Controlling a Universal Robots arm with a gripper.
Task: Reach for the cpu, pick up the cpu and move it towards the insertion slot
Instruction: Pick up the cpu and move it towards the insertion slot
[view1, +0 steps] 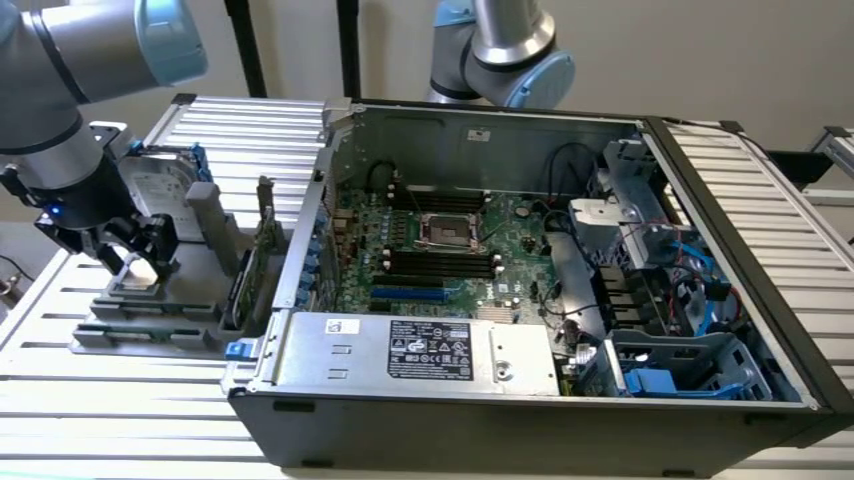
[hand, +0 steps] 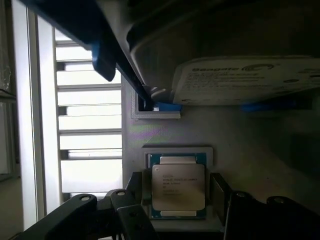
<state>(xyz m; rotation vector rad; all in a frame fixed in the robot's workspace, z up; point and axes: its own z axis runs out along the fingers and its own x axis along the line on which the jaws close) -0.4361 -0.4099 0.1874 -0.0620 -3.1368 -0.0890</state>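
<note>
- cpu (hand: 178, 186): flat square chip, silvery printed lid up, seated level in a shallow pale pocket of the grey holder tray (view1: 147, 325); the tray stands outside the computer case (view1: 534, 415), at the exterior view's left.
- handling: judged light, rigid and smooth-topped, with a delicate underside; best taken by two opposite side edges, squarely, with modest force, and kept level.
- gripper (hand: 180, 190): set low over the chip, fingers (hand: 220, 194) spread, one by each side edge; whether the pads touch it is unclear in the dim wrist view; the chip is not lifted.
- hard drive (hand: 240, 80): labelled, on the same tray, near the chip.
- insertion slot (view1: 445, 228): metal-framed socket with a dark centre, on the green board inside the case, well apart from the chip.
</note>
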